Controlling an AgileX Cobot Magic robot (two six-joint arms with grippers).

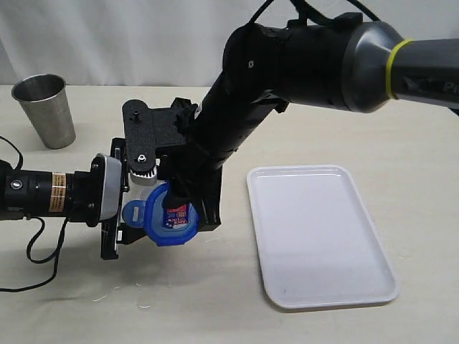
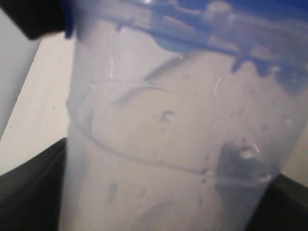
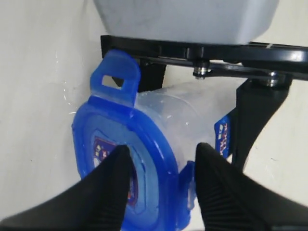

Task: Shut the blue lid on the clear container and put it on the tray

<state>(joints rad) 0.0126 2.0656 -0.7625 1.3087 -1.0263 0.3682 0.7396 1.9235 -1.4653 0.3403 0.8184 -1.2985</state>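
left gripper (image 1: 147, 204) clamped on the clear container (image 2: 163, 144), which lies on its side at the left-centre of the bench (image 1: 72, 301) | blue lid (image 3: 103, 139) sits on its mouth, one flap splayed outward | right gripper (image 3: 161, 154) straddles the lid's rim, squeezing or loose: cannot tell | tray (image 1: 323, 236) toward the bench's right edge, apart from the container

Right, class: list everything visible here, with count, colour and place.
table: one, beige, underneath
tall clear plastic container: one, translucent, held in the left gripper
small blue plastic lid: one, blue, on the container's mouth
flat white rectangular tray: one, white, on the table, right
steel cup: one, grey, upright, table's far left
cable: one, black, table's left edge
left gripper: one, black, shut on the container
right gripper: one, black, jaws astride the lid's edge
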